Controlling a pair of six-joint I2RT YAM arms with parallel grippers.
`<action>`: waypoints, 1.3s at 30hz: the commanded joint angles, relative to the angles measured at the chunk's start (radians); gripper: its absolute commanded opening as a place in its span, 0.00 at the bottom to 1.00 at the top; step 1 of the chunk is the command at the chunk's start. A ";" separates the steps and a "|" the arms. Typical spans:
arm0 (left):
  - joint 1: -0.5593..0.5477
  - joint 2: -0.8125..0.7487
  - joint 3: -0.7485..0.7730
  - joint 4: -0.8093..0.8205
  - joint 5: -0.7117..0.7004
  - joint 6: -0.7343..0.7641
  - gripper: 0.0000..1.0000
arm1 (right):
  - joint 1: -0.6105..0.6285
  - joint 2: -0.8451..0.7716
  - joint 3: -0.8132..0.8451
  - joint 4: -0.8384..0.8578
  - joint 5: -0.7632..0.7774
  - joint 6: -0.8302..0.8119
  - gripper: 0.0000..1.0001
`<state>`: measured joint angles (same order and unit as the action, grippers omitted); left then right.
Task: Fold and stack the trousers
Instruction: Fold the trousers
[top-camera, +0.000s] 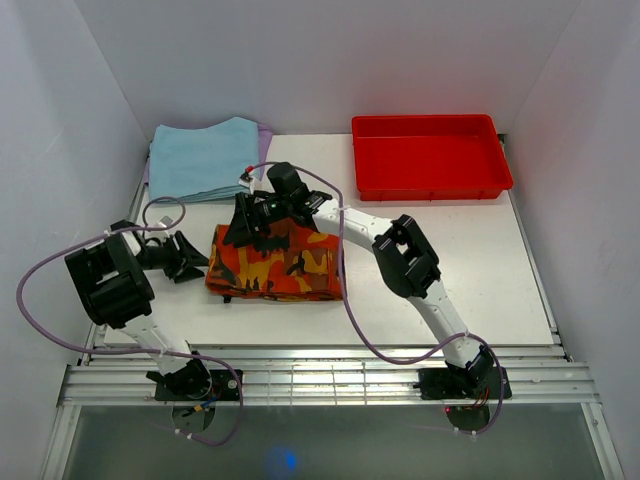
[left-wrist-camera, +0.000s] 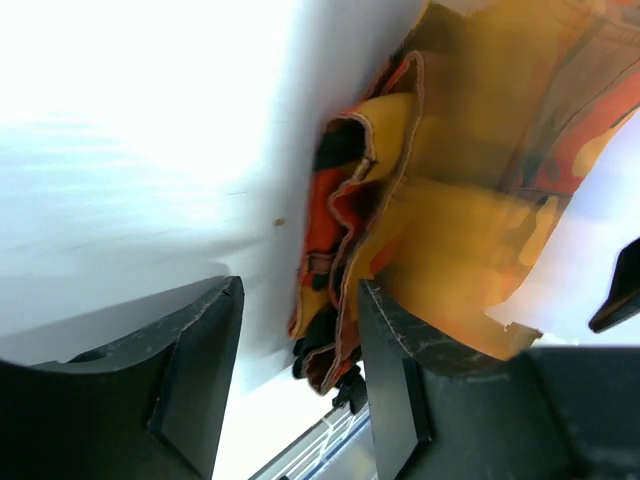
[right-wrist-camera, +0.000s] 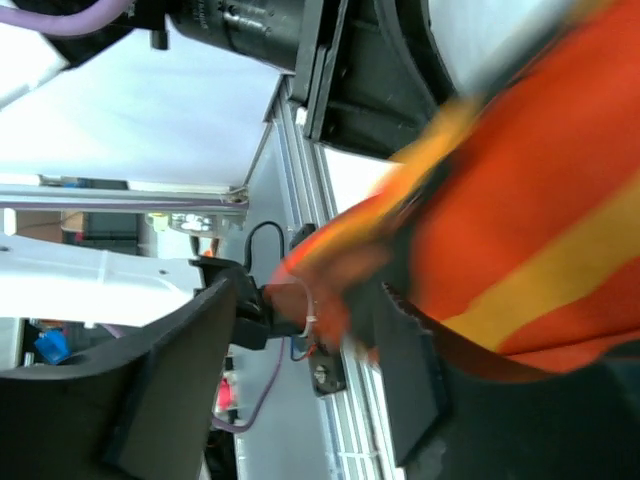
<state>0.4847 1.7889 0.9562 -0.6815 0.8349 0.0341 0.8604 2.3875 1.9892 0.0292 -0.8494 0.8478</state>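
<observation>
Trousers (top-camera: 275, 262): soft matt cloth, stitched hems. Table (top-camera: 480, 270) under the trousers: smooth matt white. Blue cloth (top-camera: 205, 158) behind the trousers: soft, matt. Tray (top-camera: 430, 155) back right of the trousers: glossy red plastic. Rail (top-camera: 330, 385) in front of the trousers: bare ribbed metal. Left gripper (left-wrist-camera: 298, 350) fingers (left-wrist-camera: 195, 370): black, grainy, matt.

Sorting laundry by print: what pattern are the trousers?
Trousers: orange, red, yellow, black camouflage; top view best.
</observation>
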 joint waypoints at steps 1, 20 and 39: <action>0.041 -0.078 0.044 -0.013 0.039 0.018 0.61 | 0.014 -0.019 0.048 0.119 -0.065 0.028 0.71; -0.081 -0.298 0.147 -0.262 0.198 0.245 0.49 | -0.340 -0.390 -0.274 -0.549 -0.231 -0.748 0.72; -0.078 0.204 0.134 -0.128 -0.160 0.122 0.50 | -0.317 -0.054 -0.342 -0.462 -0.103 -0.742 0.96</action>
<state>0.4065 1.9759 1.0603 -0.9226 0.9096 0.1207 0.5507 2.2986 1.6405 -0.4011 -1.0863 0.1356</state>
